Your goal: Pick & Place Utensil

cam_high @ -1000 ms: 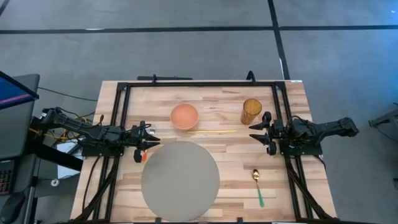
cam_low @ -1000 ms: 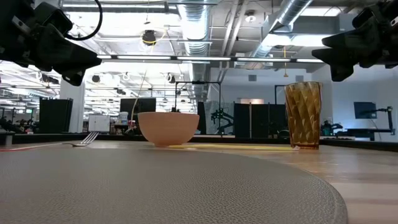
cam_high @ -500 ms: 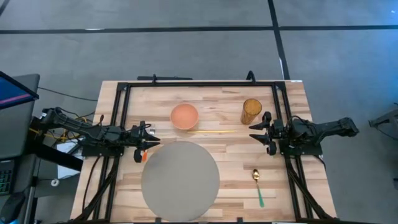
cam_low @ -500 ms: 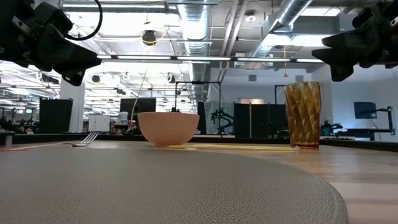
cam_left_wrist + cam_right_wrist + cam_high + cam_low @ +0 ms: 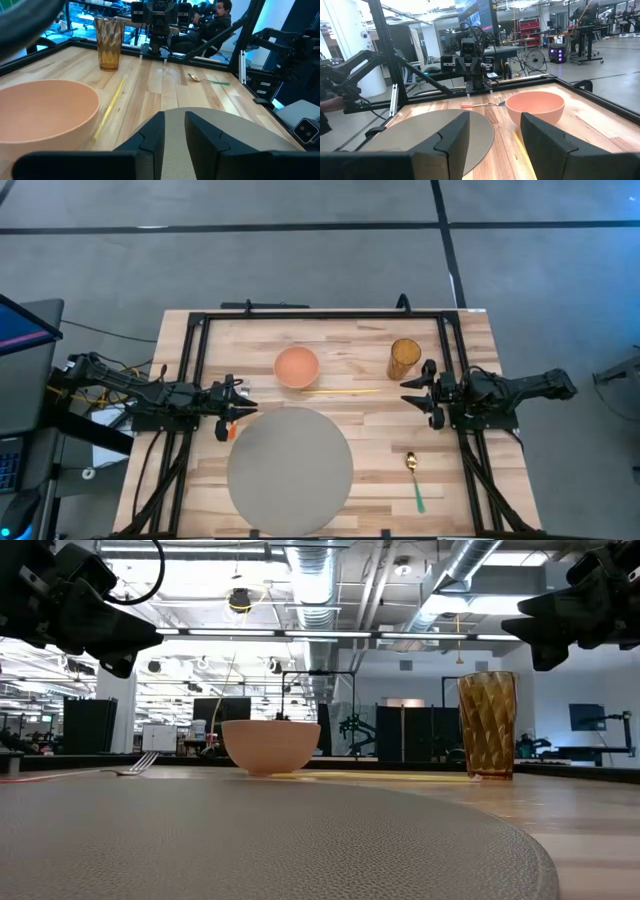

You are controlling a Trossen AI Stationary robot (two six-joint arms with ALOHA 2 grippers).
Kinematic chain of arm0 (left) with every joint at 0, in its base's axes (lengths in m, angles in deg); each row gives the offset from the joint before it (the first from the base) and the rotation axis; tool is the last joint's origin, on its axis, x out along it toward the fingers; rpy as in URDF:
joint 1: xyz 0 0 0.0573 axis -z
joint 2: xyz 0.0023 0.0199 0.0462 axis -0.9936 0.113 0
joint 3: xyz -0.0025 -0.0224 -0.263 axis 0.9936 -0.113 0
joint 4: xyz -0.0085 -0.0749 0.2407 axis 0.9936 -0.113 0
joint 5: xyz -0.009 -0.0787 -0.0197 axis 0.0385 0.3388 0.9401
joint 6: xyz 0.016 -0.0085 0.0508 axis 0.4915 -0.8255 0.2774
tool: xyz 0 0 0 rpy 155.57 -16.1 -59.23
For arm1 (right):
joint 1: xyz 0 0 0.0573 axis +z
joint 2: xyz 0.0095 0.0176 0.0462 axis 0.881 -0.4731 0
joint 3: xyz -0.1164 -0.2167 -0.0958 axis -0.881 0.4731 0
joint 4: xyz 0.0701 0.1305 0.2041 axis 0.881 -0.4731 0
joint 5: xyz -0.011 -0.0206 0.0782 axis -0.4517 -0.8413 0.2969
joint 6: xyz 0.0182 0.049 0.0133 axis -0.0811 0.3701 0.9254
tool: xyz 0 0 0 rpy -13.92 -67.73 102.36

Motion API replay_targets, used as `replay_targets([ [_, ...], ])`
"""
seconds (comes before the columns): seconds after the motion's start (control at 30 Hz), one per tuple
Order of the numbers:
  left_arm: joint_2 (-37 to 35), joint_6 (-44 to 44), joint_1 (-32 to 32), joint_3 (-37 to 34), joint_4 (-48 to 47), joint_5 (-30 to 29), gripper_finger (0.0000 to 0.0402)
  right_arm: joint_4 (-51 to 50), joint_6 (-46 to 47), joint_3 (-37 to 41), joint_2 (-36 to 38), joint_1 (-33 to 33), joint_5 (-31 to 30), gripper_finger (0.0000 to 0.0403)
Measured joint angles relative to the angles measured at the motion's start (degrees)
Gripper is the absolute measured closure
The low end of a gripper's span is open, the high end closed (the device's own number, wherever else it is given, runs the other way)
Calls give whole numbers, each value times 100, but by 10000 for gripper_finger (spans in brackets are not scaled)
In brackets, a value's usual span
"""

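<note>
A spoon (image 5: 414, 478) with a gold bowl and green handle lies flat on the wood near the table's right near corner; it also shows in the left wrist view as the spoon (image 5: 206, 80). A fork (image 5: 481, 105) with an orange-red handle lies at the left, by the mat's edge, its handle (image 5: 232, 431) just below my left gripper (image 5: 240, 411). That gripper hovers above the table's left side, fingers a narrow gap apart. My right gripper (image 5: 408, 393) hovers at the right, near the amber glass (image 5: 404, 358), open. Neither touches anything.
A round grey mat (image 5: 290, 470) covers the near middle. A peach bowl (image 5: 296, 367) stands beyond it, with a thin yellow stick (image 5: 340, 391) lying alongside. A black frame (image 5: 320, 314) runs round the table. A person (image 5: 220, 17) sits beyond the right side.
</note>
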Motion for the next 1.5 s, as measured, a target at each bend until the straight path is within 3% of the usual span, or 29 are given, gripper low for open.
replay_targets([
  [1.23,1,2,1,-1,85,-2,326,-1,-1,-2,0,0,0,233],
  [1.5,2,-18,-13,-2,476,-22,326,-1,1,-2,0,0,-2,233],
])
